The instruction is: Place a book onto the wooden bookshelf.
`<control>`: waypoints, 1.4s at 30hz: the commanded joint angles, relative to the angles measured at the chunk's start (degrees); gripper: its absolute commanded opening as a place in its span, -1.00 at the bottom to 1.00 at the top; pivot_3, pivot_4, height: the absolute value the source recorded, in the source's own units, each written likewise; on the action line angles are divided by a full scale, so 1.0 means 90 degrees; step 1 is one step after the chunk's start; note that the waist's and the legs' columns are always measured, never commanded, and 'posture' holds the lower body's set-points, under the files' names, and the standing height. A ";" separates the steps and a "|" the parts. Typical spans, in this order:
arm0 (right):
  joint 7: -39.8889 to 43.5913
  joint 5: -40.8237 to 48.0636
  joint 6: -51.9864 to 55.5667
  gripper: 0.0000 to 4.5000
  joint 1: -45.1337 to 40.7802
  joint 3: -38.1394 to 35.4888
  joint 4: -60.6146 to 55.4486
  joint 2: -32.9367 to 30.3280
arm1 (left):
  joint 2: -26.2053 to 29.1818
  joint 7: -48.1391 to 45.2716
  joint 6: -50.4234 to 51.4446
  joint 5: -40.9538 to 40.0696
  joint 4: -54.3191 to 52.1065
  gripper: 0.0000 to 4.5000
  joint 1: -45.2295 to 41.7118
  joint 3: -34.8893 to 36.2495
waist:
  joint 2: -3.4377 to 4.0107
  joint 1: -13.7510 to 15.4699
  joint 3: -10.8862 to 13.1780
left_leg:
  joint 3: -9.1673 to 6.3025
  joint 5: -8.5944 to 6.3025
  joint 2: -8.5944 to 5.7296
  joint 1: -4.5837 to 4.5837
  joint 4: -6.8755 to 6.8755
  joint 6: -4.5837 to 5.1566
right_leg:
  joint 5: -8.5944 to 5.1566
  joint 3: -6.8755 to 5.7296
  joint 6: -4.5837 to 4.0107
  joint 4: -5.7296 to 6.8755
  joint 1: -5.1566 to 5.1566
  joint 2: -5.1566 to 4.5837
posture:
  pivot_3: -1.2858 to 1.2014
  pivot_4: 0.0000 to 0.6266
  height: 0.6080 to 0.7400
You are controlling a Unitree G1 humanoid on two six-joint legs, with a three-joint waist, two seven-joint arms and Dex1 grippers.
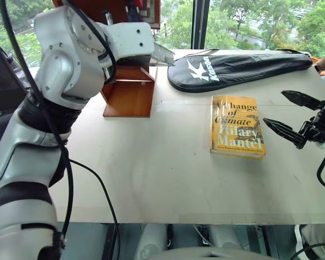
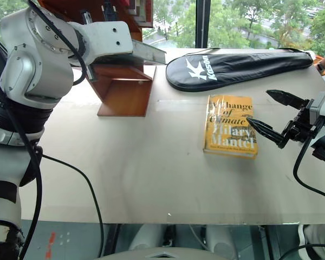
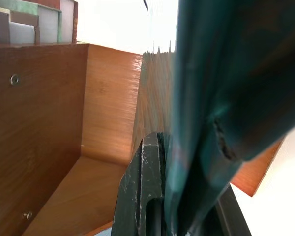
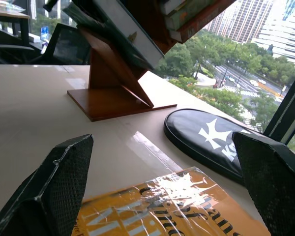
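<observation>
Silver-white jointed arm shells with black bands and looping black cables; black, textured, pointed fingers [image 4: 59, 191].

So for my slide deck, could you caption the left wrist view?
Left gripper shut on the book, held at the wooden bookshelf.

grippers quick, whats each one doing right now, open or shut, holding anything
Left gripper: shut on the book, at the wooden bookshelf.
Right gripper: open, holding nothing, beside the yellow book.
</observation>
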 commanded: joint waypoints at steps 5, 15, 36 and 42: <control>-0.0328 0.0503 0.0120 1.00 -0.0410 -0.0187 -0.0358 0.0157 | -0.0145 0.0575 -0.0477 -0.0033 0.0467 -0.07 0.0022 0.0410 | -0.0008 -0.0018 0.0005 | -0.0001 0.0016 0.0011 -0.0010 0.0000 -0.0024 | 0.0012 -0.0001 -0.0014 0.0002 -0.0012 0.0008 | 0.03 -0.52 1.00; -0.0308 0.0586 0.0248 1.00 -0.0463 -0.0181 -0.0323 0.0079 | 0.0067 -0.0328 0.0770 -0.2102 -0.2151 0.55 0.0741 0.2476 | -0.0017 0.0058 0.0010 | -0.0010 0.0034 0.0006 -0.0198 0.0043 -0.0059 | 0.0004 -0.0022 -0.0004 -0.0028 -0.0125 -0.0018 | 0.03 -0.52 1.00; 0.0344 -0.0234 0.0261 1.00 0.1662 -0.1397 0.0073 -0.0724 | -0.2691 0.1706 0.1334 -0.5537 -0.5170 0.55 0.7555 0.6231 | -0.0021 0.0183 0.0008 | -0.0062 0.0025 -0.0014 -0.0109 0.0041 -0.0047 | 0.0015 -0.0060 -0.0007 -0.0043 -0.0028 -0.0041 | 0.03 -0.52 1.00; 0.0844 -0.0804 -0.0053 1.00 0.3044 -0.2207 0.0565 -0.0861 | -0.2105 0.1454 0.0365 -0.6046 -0.4363 0.55 0.8877 0.6807 | -0.0020 0.0189 0.0003 | -0.0062 0.0004 -0.0014 -0.0108 0.0037 -0.0013 | 0.0012 -0.0064 -0.0011 -0.0050 -0.0030 -0.0053 | 0.03 -0.52 1.00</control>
